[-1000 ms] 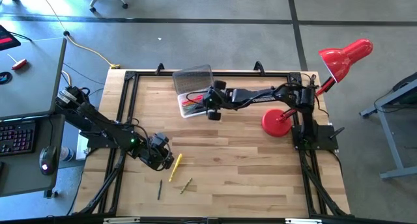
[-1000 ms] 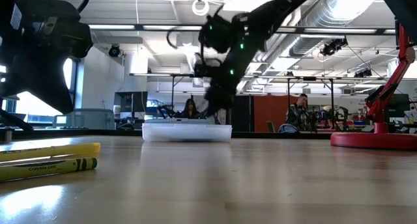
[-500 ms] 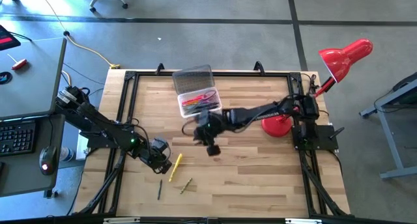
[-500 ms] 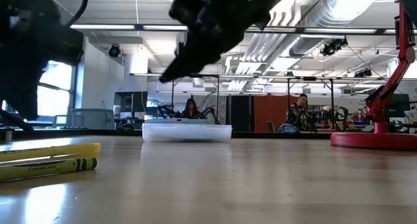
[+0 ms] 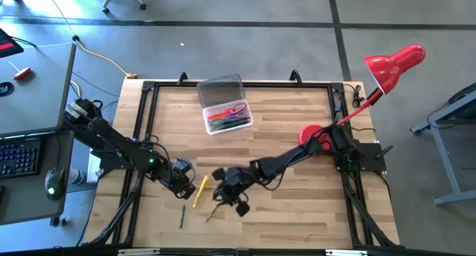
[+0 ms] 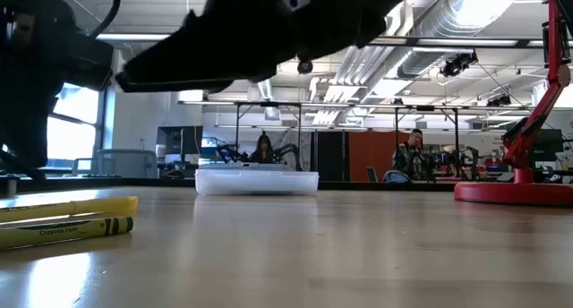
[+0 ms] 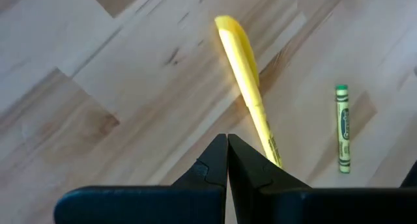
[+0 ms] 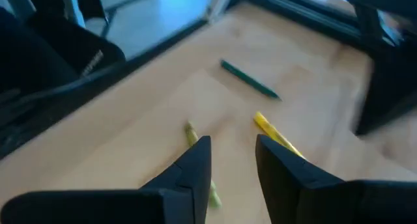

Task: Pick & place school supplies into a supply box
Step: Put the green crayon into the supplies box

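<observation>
The clear supply box point(image 5: 227, 117) sits at the table's far side with its lid point(image 5: 220, 89) open. Pink, orange and purple supplies lie inside it. A yellow highlighter point(image 5: 199, 190), a green crayon point(image 5: 213, 210) and a dark pencil point(image 5: 181, 216) lie flat on the wood near the near edge. My left gripper point(image 7: 227, 164) is shut and hangs just over the highlighter's point(image 7: 250, 87) end, with the crayon point(image 7: 342, 127) beside it. My right gripper point(image 8: 231, 160) is open and empty. It hovers above the crayon point(image 8: 191, 133) and the highlighter point(image 8: 273, 133), with the pencil point(image 8: 250, 79) beyond.
A red desk lamp stands with its base point(image 5: 315, 138) at the table's right side, and its head point(image 5: 393, 65) reaches past the far right corner. A black frame point(image 5: 149, 100) rims the table. Bare wood lies between the box and the loose supplies.
My right gripper has swung from above the supply box toward the near edge and the table's left. It now hovers over the crayon and highlighter, close to the low camera. The loose supplies have not moved.
</observation>
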Motion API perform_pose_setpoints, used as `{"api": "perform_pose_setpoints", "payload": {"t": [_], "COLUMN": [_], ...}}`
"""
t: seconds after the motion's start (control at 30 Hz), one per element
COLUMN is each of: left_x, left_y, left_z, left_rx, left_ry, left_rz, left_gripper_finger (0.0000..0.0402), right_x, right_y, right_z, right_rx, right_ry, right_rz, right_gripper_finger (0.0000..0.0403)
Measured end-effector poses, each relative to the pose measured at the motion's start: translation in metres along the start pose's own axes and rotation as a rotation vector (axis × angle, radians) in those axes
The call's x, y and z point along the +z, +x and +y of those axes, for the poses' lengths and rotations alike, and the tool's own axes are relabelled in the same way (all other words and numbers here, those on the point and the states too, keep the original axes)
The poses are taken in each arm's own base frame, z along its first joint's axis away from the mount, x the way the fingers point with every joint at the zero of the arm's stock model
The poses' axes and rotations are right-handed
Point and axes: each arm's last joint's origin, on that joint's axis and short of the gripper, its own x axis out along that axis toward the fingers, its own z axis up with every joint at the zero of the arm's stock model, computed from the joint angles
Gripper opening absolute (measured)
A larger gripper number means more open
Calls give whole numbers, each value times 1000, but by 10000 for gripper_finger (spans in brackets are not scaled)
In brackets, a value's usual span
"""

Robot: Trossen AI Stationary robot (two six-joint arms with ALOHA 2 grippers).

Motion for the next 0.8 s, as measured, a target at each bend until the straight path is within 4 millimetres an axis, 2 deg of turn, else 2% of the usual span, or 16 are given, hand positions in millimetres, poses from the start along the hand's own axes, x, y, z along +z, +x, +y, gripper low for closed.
{"api": "perform_pose_setpoints", "payload": {"t": [0.13, 0.33, 0.47, 0.8], "left_x": [0, 0, 1, 1], "left_y": [0, 0, 0, 0], "left_z": [0, 0, 0, 0], "left_rx": [1, 2, 0, 1], "left_ry": [12, 12, 22, 31], "left_rz": [-11, -13, -16, -17], "left_gripper_finger": [40, 40, 40, 40], "right_x": [-17, -52, -61, -72], "right_y": [26, 49, 53, 49], "right_z": [12, 20, 17, -2], "right_rx": [19, 29, -15, -11], "right_ry": [12, 67, 56, 95], "right_rz": [-70, -16, 7, 50], "right_gripper_finger": [102, 102, 102, 93]}}
